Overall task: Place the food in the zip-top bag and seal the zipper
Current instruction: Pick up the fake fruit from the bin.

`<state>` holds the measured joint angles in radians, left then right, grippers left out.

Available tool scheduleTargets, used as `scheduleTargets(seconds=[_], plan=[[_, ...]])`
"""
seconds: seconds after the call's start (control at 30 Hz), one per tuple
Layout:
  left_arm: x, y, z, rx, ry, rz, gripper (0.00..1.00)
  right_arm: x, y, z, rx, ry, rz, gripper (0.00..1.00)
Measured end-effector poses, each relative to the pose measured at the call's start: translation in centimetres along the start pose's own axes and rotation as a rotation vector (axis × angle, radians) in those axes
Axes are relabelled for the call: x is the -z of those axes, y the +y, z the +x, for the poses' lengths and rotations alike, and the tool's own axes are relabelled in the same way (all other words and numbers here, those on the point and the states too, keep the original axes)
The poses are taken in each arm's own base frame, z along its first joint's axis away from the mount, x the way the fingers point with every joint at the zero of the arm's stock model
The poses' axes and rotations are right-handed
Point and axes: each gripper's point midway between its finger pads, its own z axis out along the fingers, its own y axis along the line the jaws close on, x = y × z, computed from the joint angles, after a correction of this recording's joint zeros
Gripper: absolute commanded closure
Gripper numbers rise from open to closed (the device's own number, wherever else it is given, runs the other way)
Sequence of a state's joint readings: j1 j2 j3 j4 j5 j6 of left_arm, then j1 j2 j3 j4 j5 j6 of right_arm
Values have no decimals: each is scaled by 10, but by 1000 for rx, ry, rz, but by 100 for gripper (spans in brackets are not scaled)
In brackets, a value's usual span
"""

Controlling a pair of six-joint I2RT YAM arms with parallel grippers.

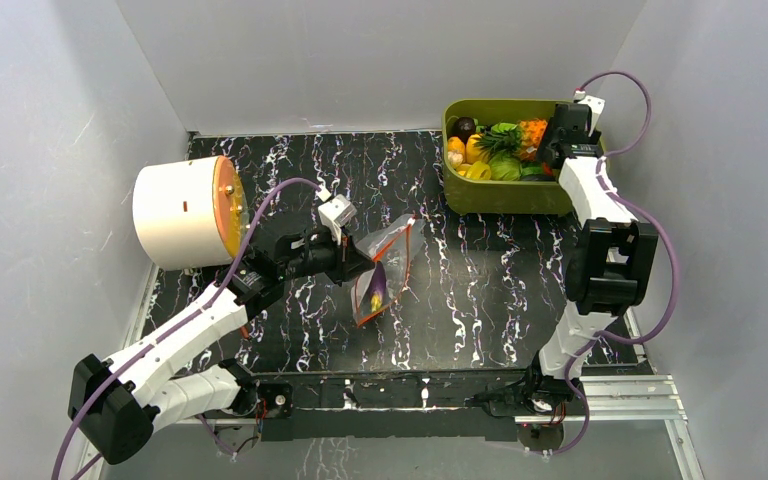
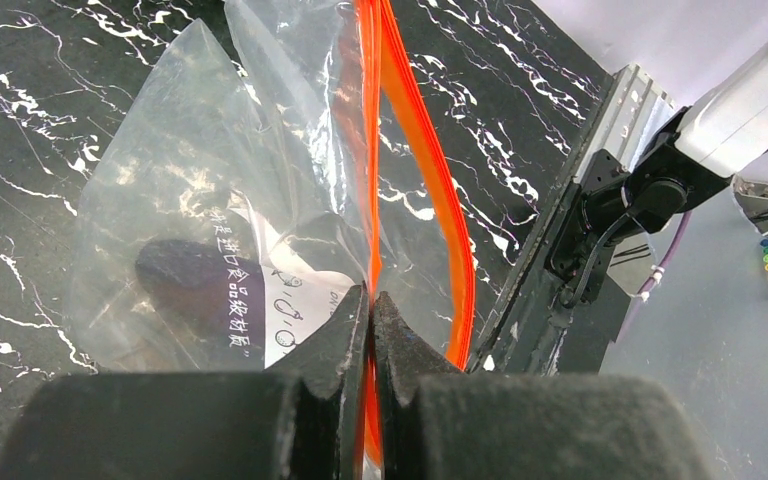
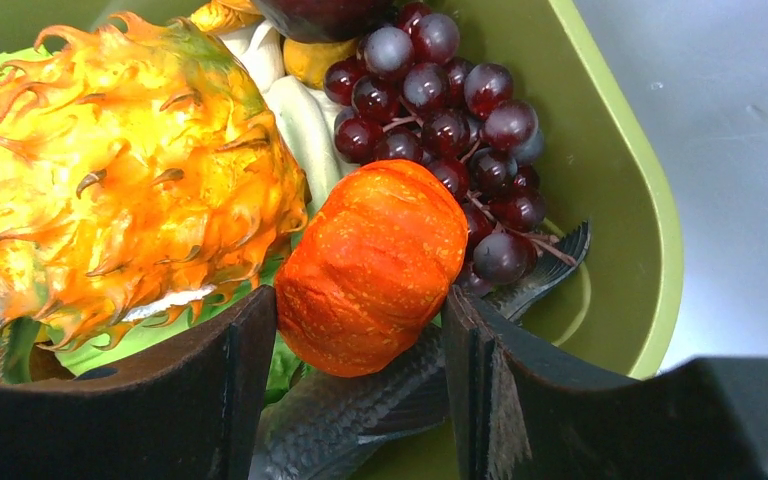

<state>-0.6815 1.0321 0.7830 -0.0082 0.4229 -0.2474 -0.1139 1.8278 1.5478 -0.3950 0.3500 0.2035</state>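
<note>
You are mid-pick. Your right gripper point(image 3: 360, 300) straddles the orange-red round piece point(image 3: 370, 265) in the green bin point(image 3: 640, 230), at one o'clock from the zip-top bag point(image 1: 385, 270); whether the jaws grip is unclear. Next: open the jaws again. Your left gripper point(image 2: 372, 300) clamps the zipper point(image 2: 430, 170), holding the clear, crinkly bag's mouth agape mid-table.

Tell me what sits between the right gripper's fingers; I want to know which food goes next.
A small orange pumpkin sits between the fingers of the right gripper, touching both, in the green bin beside the grapes. The right wrist view shows it.
</note>
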Motion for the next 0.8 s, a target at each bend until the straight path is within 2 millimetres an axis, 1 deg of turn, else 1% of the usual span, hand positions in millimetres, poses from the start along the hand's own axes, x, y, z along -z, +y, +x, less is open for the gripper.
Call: scheduleTargets(seconds=[0.13,0.3,0.47,0.6,0.7,0.8], plan=[[1,2,-2,2,-7,-16,100,-1,0,3,0,2,3,61],[4,8,-7,-1,-34,-58,100,5,-2,2,-5,-7,6,65],[8,17,-12,-1,-57,-120,100,24,0,-12,-10,-45,0,67],[9,25,-11,21,-61,-174,100,40,6,-22,-14,-77,-14,68],[11,32,-11,47,-65,-214,100,50,13,-24,-8,-82,-29,68],[12,38,-13,71,-63,-257,100,61,25,-20,6,-72,-50,69]])
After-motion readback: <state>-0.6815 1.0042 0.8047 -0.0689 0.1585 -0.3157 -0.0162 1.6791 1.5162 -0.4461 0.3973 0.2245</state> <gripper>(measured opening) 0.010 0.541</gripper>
